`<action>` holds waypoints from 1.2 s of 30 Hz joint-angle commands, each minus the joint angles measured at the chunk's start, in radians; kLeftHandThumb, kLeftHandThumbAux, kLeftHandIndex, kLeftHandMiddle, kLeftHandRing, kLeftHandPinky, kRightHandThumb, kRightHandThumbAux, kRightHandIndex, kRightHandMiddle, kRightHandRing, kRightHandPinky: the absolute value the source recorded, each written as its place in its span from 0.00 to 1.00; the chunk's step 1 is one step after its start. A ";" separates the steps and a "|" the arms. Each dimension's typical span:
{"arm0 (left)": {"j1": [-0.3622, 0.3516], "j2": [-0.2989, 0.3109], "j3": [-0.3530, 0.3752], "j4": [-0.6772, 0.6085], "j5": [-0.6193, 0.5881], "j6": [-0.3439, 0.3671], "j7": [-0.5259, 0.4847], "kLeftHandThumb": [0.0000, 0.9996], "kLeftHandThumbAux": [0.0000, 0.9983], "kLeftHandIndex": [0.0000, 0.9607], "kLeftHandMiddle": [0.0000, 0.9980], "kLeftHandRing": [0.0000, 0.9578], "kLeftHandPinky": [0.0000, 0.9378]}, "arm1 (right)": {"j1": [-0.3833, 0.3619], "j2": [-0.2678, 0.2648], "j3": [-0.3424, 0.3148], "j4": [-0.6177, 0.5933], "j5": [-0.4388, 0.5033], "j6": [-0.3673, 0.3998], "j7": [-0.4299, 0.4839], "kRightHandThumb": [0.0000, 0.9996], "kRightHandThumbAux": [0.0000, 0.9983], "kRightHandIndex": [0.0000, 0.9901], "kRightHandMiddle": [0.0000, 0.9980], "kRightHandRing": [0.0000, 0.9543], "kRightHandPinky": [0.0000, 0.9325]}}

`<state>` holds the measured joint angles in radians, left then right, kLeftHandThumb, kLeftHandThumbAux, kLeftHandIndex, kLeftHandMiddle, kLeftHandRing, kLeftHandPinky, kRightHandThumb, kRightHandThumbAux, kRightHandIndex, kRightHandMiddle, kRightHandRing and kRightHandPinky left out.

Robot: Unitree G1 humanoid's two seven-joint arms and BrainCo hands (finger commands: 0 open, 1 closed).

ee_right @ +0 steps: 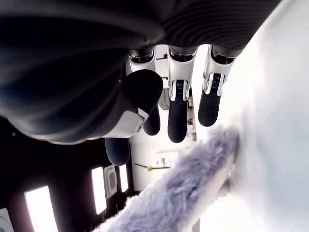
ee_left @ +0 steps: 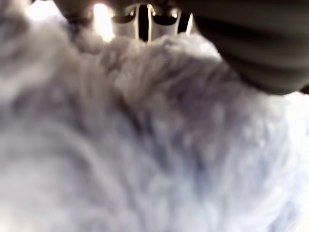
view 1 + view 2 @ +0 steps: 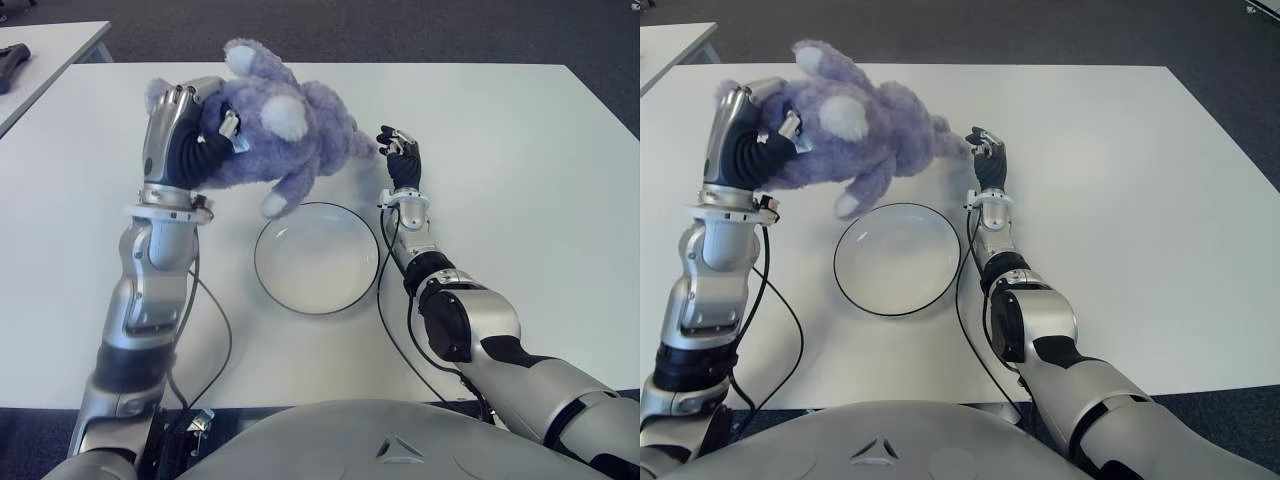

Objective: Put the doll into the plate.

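- The left hand (image 3: 185,125) clutches the purple doll (image 3: 275,125), holding it just beyond the plate's far-left rim.
- The glass plate (image 3: 290,295) on the white table (image 3: 520,180) holds nothing.
- The right hand (image 3: 400,155), fingers relaxed, shows beside the doll's far tip.

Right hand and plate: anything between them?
Eye views show only a black cable and bare table between the open right hand and the plate. The left hand holds the doll.

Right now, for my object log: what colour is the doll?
Purple with white patches; left eye view shows it best.
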<state>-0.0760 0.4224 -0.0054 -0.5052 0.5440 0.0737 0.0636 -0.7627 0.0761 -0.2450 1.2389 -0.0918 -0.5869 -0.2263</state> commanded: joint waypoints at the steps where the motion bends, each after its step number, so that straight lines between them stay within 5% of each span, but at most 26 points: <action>1: 0.061 -0.005 0.009 -0.068 -0.003 -0.008 -0.049 0.74 0.70 0.46 0.84 0.88 0.91 | 0.189 0.117 -0.014 0.128 0.018 0.117 -0.012 1.00 0.70 0.45 0.23 0.39 0.52; 21: 0.101 -0.017 0.020 -0.097 0.014 -0.096 -0.033 0.74 0.70 0.46 0.85 0.89 0.90 | 0.192 0.108 -0.002 0.127 0.005 0.109 -0.013 1.00 0.70 0.45 0.23 0.38 0.51; 36: 0.209 -0.051 -0.069 -0.173 0.001 -0.096 -0.119 0.74 0.70 0.46 0.85 0.88 0.91 | 0.192 0.105 0.003 0.128 0.004 0.111 -0.012 1.00 0.70 0.45 0.24 0.39 0.51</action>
<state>0.0870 0.3863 -0.0320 -0.6852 0.5387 -0.0068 -0.0213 -0.7625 0.0759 -0.2328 1.2394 -0.0984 -0.5869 -0.2357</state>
